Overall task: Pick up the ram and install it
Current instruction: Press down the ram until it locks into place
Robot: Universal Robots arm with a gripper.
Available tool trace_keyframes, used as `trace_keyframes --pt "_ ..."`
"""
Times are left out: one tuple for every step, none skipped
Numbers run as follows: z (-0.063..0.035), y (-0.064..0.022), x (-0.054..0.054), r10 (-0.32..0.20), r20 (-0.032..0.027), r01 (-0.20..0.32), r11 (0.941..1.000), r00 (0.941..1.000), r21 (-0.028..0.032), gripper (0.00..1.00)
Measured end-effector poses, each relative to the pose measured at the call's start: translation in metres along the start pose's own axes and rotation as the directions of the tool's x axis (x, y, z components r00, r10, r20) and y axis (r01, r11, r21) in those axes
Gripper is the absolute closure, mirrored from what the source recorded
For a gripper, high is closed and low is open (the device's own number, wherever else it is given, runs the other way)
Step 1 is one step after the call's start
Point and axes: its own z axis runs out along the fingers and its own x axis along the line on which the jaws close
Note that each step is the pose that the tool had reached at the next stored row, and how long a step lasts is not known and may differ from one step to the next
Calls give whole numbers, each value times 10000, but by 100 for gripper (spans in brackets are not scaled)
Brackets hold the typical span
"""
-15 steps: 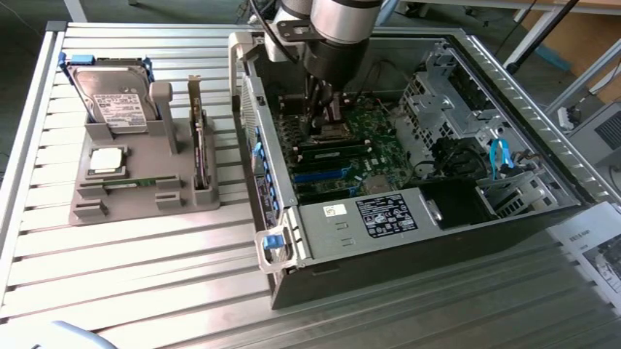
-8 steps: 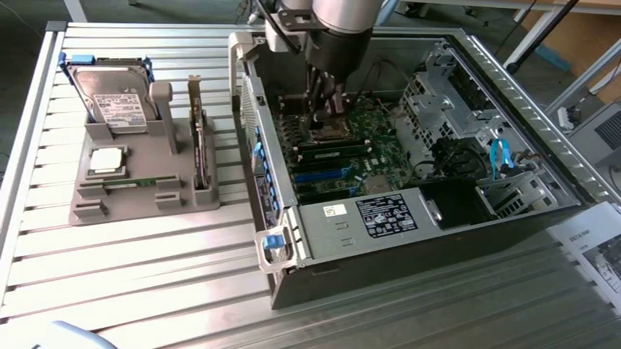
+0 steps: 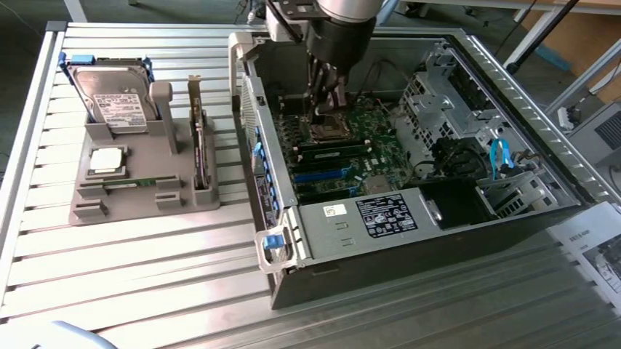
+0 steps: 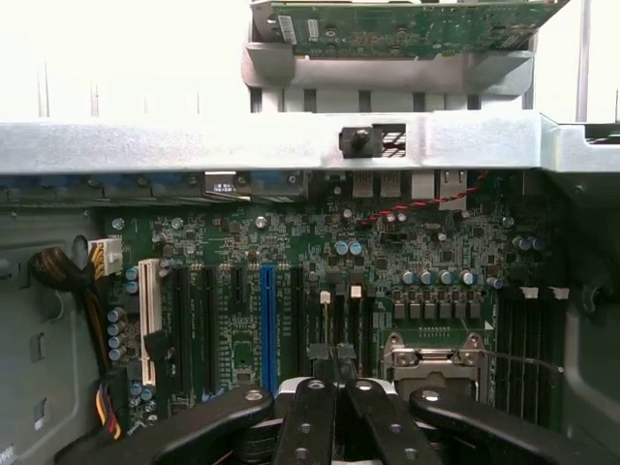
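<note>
The ram [image 3: 131,182] is a thin green stick lying in a slot of the grey holder [image 3: 116,207], outside the computer case on the exterior view's left. My gripper [image 3: 323,114] hangs inside the open case [image 3: 321,240], far from the ram and just above the silver processor socket [image 3: 325,131] on the green motherboard [image 3: 383,156]. In the wrist view the gripper [image 4: 330,353] is shut, fingertips together with nothing between them, over the motherboard [image 4: 291,252] beside the socket [image 4: 433,354]. Dark memory slots [image 4: 528,334] run beside the socket.
The holder also carries a hard drive [image 3: 112,102], a square processor chip [image 3: 106,160] and an upright expansion card [image 3: 201,153], whose green board [image 4: 407,24] rises beyond the case's metal wall [image 4: 291,143]. Cables [image 3: 499,156] and drive cages crowd the case's right, and a power supply lies along its near side.
</note>
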Motion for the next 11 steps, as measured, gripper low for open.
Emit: trace_keyframes --pt "-14 0 0 0 0 0 10000 10000 0 90" --pt "-26 0 1 0 0 0 10000 10000 0 90" --pt "-36 0 1 0 0 0 10000 10000 0 90" --pt "-47 0 1 0 1 0 10000 10000 1 90" --pt "-58 0 1 0 1 0 10000 10000 1 90" --pt "-68 0 1 0 0 0 10000 10000 0 90" --pt "-78 -1 1 0 1 0 10000 10000 1 90" --pt "-88 0 1 0 0 0 10000 10000 0 90" --pt "-92 -1 1 0 1 0 10000 10000 1 90" --pt "-91 -1 1 0 2 0 10000 10000 1 90" --pt "-92 -1 1 0 2 0 10000 10000 1 90"
